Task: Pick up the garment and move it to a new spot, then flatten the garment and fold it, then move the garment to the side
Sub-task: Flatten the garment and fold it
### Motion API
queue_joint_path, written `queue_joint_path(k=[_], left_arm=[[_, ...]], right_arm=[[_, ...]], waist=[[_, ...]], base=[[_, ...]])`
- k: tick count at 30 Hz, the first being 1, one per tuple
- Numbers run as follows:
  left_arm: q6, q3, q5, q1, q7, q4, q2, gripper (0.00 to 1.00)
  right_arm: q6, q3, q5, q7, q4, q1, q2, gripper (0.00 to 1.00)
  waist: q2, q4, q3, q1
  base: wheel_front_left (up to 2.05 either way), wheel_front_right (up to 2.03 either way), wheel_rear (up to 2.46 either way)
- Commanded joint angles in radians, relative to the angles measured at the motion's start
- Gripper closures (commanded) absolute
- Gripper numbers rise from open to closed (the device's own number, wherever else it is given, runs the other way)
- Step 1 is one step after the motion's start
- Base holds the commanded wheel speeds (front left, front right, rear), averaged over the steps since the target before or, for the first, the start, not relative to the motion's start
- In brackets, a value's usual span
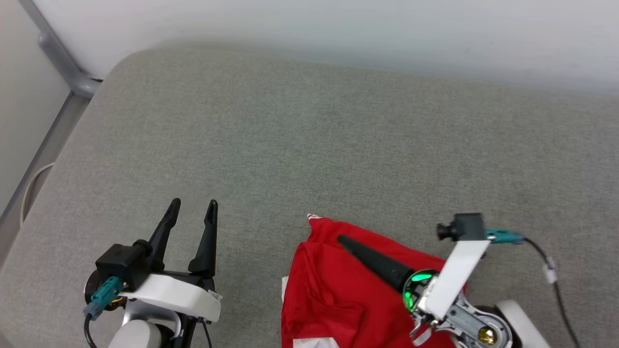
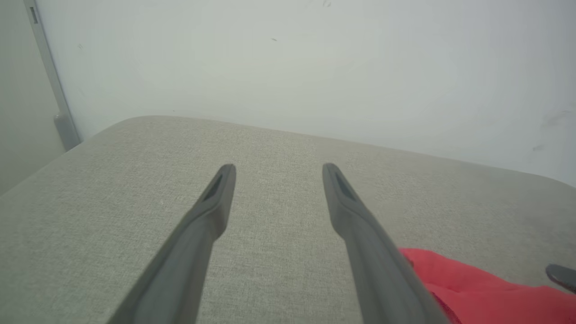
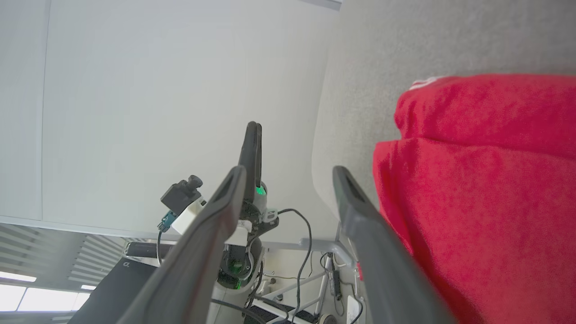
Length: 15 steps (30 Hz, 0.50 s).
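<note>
Left hand (image 1: 194, 203) over cushion (image 1: 309, 145), white wall (image 1: 338, 24)

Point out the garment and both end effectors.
garment (image 1: 329, 299): head view, red body fabric.
left end effector (image 1: 194, 203): head view, midway between fingertips.
right end effector (image 3: 289, 171): right wrist view, midway between fingertips.

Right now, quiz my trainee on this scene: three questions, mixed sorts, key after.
1. True or false: the left claw holds the garment.
2. The garment lies on: A a grey padded surface; B a wire basket; C a metal tray.
3. Fill in: the right claw has its jaws ____.
Key: 1 false; 2 A; 3 open.
</note>
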<state>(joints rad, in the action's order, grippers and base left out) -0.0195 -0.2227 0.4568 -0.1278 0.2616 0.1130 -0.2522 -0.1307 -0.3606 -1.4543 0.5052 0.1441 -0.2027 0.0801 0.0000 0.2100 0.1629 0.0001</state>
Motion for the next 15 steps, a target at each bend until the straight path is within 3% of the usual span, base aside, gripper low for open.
queue_joint_path(k=[1,10,15], left_arm=[[-0.005,0.002,-0.008,0.005,0.004,0.000,-0.001,0.00],[0.012,0.022,-0.023,0.038,0.003,-0.004,-0.010,0.00],[0.030,0.031,-0.026,0.065,0.003,-0.011,-0.015,0.00]], right_arm=[[0.000,0.006,0.023,-0.022,-0.018,0.009,0.016,0.00],[0.000,0.115,0.421,-0.327,-0.097,0.069,0.127,0.00],[0.000,0.249,0.704,-0.399,-0.103,0.123,0.140,0.00]], waist=[[0.0000,-0.010,-0.011,-0.0001],[0.0000,-0.068,-0.060,-0.0001],[0.0000,-0.100,-0.093,-0.0001]], base=[[0.00,0.00,0.00],[0.00,0.00,0.00],[0.00,0.00,0.00]])
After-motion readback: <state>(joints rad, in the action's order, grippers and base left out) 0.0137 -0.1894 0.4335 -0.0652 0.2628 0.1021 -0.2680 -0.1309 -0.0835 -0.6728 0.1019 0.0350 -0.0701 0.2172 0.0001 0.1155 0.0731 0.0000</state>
